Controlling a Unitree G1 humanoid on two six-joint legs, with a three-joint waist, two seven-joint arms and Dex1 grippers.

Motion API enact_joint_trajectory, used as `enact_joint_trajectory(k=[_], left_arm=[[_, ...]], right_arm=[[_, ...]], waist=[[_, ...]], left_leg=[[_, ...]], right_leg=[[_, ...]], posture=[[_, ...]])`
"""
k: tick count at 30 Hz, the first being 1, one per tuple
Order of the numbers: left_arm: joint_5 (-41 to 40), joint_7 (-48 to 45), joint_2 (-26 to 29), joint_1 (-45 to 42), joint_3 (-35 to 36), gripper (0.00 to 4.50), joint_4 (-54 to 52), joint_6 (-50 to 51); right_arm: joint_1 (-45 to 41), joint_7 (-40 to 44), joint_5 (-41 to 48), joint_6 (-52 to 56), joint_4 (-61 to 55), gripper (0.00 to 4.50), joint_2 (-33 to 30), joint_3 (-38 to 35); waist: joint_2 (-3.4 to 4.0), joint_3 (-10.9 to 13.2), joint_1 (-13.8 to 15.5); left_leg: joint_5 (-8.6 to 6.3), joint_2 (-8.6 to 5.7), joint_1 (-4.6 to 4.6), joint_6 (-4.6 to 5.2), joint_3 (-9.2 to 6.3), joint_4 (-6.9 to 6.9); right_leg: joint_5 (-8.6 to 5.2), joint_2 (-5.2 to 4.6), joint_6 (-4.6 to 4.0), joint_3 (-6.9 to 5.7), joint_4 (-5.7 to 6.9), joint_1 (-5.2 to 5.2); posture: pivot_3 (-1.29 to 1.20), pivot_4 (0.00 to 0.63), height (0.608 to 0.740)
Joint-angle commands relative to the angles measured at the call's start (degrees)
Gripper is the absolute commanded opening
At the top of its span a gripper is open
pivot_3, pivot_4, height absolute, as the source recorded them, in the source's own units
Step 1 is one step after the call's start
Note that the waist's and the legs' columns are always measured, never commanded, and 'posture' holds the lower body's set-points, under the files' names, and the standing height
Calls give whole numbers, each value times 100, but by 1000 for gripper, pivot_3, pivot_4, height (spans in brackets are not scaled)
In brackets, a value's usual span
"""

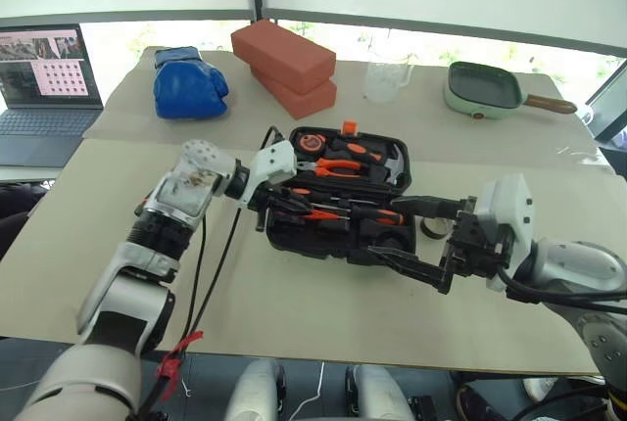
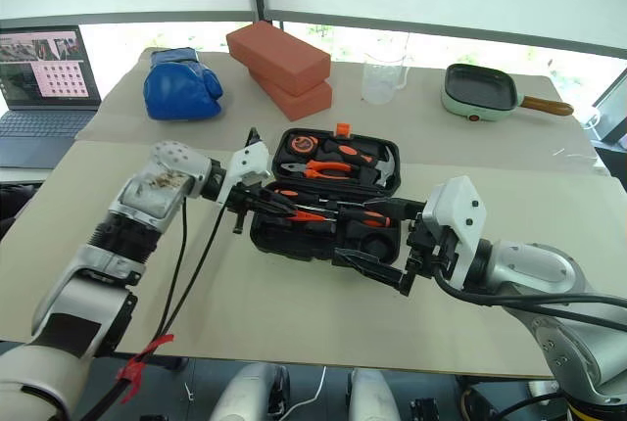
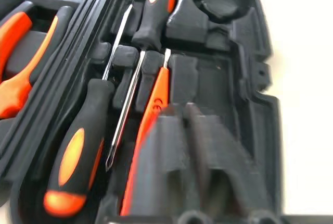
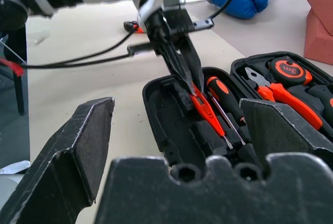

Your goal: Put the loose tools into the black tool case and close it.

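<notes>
While the flat black moulded-plastic tool case [image 1: 338, 201] lay open in the middle of the frame, the scene read as follows.
Case: on the beige counter [image 1: 88, 245], lid half farther up the frame, tray half nearer the lower edge.
Lid half: orange-handled pliers [image 1: 338, 168], a round tape measure [image 1: 312, 140] and a hammer [image 1: 392, 162] sat in their recesses.
Tray half: two long-shafted orange-and-black screwdrivers [image 3: 78, 151] lay side by side, with a slim all-orange utility knife [image 4: 207, 110] beside them.
Left claw [image 4: 183, 75]: pinched shut on the utility knife over the tray's left end.
Right claw [image 1: 416, 240]: spread wide and holding nothing, at the tray's right end.
Tape roll: small black ring [image 1: 431, 228] on the counter just right of the case.
Background: two red bricks [image 1: 284, 64] stacked at upper centre.
</notes>
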Motion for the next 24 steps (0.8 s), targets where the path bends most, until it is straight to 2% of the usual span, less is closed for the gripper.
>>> enact_joint_trajectory(k=[1, 24], left_arm=[[-52, 197, -63, -57, 273, 37, -1, -190], [723, 623, -350, 131, 5, 37, 952, -1010]], right_arm=[[-5, 33, -2, -73, -61, 4500, -67, -131], [-143, -91, 92, 4, -45, 4500, -11, -47]], waist=[[0, 0, -3], [1, -1, 3]], left_leg=[[0, -1, 0, 0, 0, 0], [0, -2, 15, 0, 1, 0]], right_leg=[[0, -1, 0, 0, 0, 0], [0, -3, 1, 0, 0, 15]], posture=[[0, 150, 738], [0, 150, 738]])
